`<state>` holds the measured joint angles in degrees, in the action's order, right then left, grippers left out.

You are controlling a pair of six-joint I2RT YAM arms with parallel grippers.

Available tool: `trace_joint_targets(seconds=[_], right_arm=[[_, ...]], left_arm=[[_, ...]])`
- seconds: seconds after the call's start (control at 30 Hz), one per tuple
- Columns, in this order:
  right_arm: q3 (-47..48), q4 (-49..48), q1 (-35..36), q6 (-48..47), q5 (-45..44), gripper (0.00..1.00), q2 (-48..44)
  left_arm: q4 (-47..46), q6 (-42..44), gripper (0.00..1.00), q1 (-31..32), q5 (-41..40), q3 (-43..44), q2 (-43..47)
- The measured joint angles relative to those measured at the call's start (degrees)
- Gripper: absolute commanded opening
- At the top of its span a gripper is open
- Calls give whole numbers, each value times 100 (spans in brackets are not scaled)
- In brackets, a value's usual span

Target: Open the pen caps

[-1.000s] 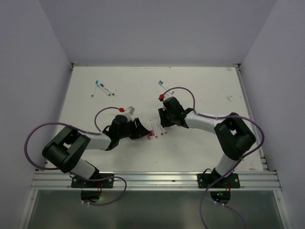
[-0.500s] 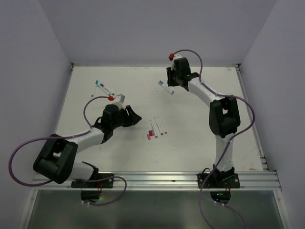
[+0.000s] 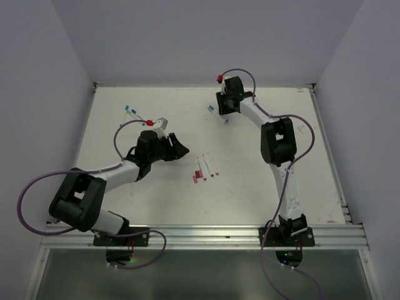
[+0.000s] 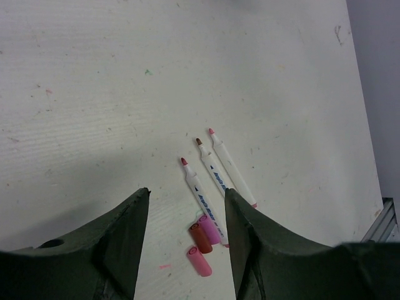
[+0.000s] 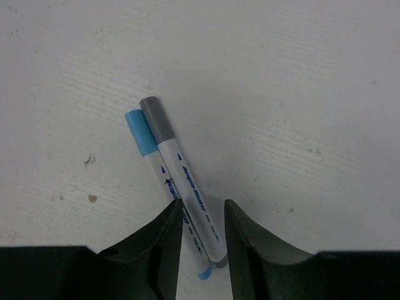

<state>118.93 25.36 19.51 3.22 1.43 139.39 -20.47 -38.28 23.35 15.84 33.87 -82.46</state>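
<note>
Three pink and maroon pen caps (image 4: pixel 201 240) lie pulled off beside their uncapped pens (image 4: pixel 215 175) just ahead of the empty, wide-open left tool (image 4: pixel 186 194), while the right tool (image 5: pixel 202 205), parted and gripping nothing, straddles the ends of two pens (image 5: pixel 187 181) whose blue cap (image 5: pixel 140 132) and grey cap (image 5: pixel 156 119) are still on.

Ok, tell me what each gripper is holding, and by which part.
Nothing: left gripper open above the table; right gripper open over two capped pens lying flat.

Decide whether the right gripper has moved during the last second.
Yes. From beside the three uncapped pens, the right gripper swung toward the table's far edge, above two capped pens.
</note>
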Motion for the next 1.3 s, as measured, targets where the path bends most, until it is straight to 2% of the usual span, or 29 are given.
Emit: trace_joint_targets(seconds=[0.73,0.8,0.87,0.97,1.07,1.3], right_arm=[[289,229,4,-98,109,32,299],[345,273,4,-136,105,29,343],[433,304,2,-160,96,21,393],[570,361,2,-184,103,17,466],[638,374,2,-208,125,0,498],[660,262,2,-166,94,0,514]], left_arm=[[-9,0,57,-160,232,4,4],[-11,0,57,-160,249,2,4],[-15,-2,57,-160,264,2,4],[-20,-2,58,-160,299,2,7],[-33,-9,63,-162,356,2,9],[-319,-348,63,-348,909,2,-4]])
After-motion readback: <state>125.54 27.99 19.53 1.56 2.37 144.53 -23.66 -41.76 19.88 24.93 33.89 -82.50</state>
